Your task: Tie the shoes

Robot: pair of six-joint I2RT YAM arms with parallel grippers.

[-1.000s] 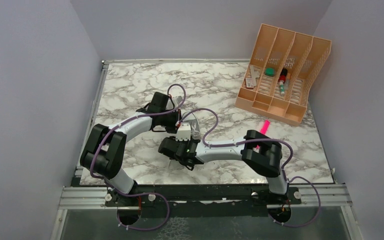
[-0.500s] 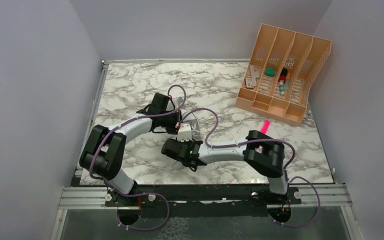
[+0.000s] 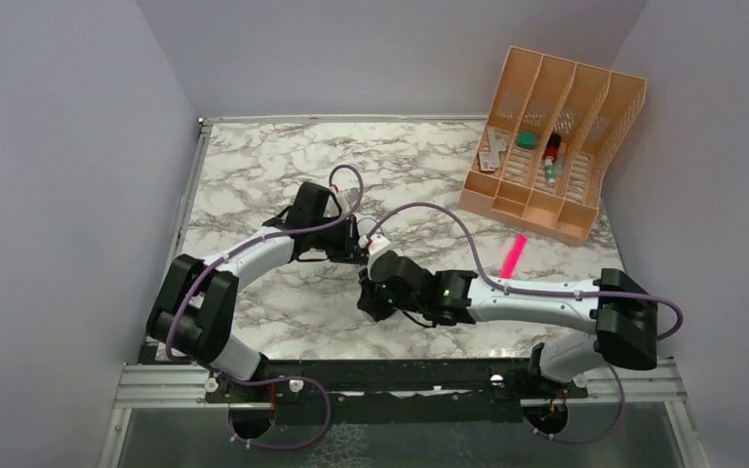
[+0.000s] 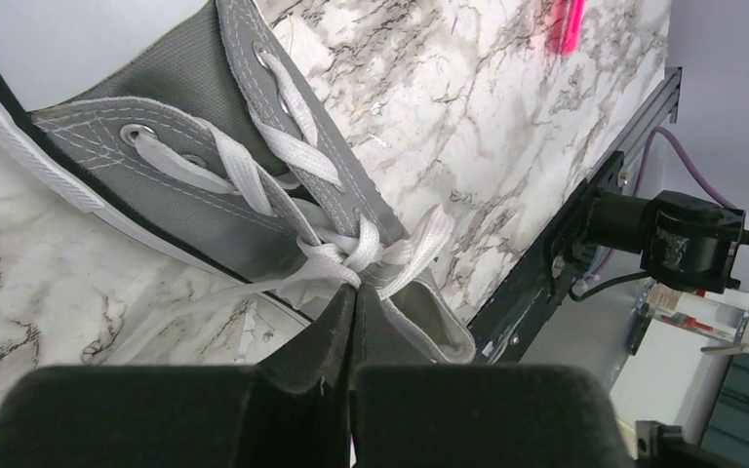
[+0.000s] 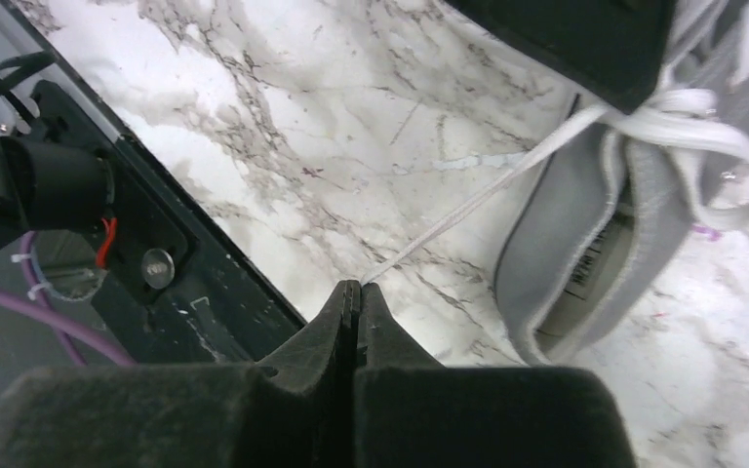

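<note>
In the left wrist view the shoe, a grey canvas sneaker (image 4: pixel 180 219) with white laces (image 4: pixel 288 166), lies on the marble. My left gripper (image 4: pixel 354 290) is shut on the laces at the crossing near the top eyelets. My right gripper (image 5: pixel 358 285) is shut on the end of one lace (image 5: pixel 478 200). That lace runs taut up to the shoe's lacing. From above, both grippers (image 3: pixel 359 252) (image 3: pixel 371 300) crowd over the shoe (image 3: pixel 381 260), so only a white bit of it shows.
A peach desk organizer (image 3: pixel 546 146) with small items stands at the back right. A pink marker (image 3: pixel 514 255) lies on the marble behind the right arm. The black rail at the table's near edge (image 5: pixel 156 263) is close below my right gripper.
My right gripper has closed on the lace end, and the right arm has swung out to the right. The shoe and my left gripper have hardly moved.
</note>
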